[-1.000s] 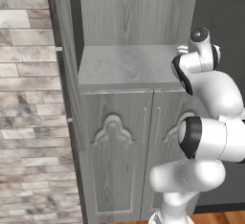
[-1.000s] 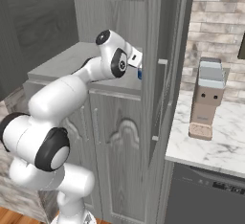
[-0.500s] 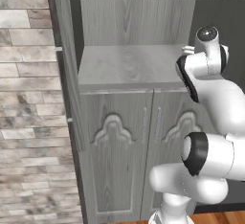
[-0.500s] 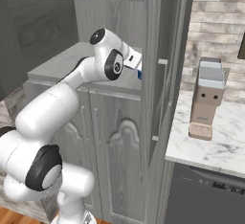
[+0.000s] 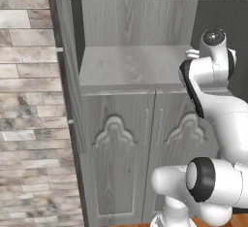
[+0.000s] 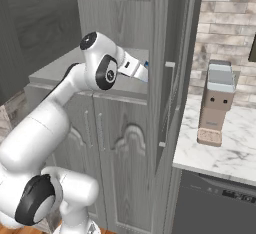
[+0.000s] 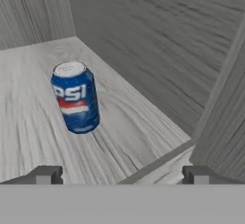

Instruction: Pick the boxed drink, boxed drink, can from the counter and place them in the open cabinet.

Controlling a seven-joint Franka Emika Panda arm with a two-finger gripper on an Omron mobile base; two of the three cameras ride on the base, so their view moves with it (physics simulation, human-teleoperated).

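While gripper (image 7: 119, 175) gapes wide and empty, glossy blue cylindrical can (image 7: 75, 97) upright, wood-grain cabinet (image 7: 28, 117) shelf

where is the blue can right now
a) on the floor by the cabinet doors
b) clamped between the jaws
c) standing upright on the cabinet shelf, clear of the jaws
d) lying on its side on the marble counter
c: in the hand view the can stands upright on the grey wood shelf of the open cabinet, with the gripper open and short of it.
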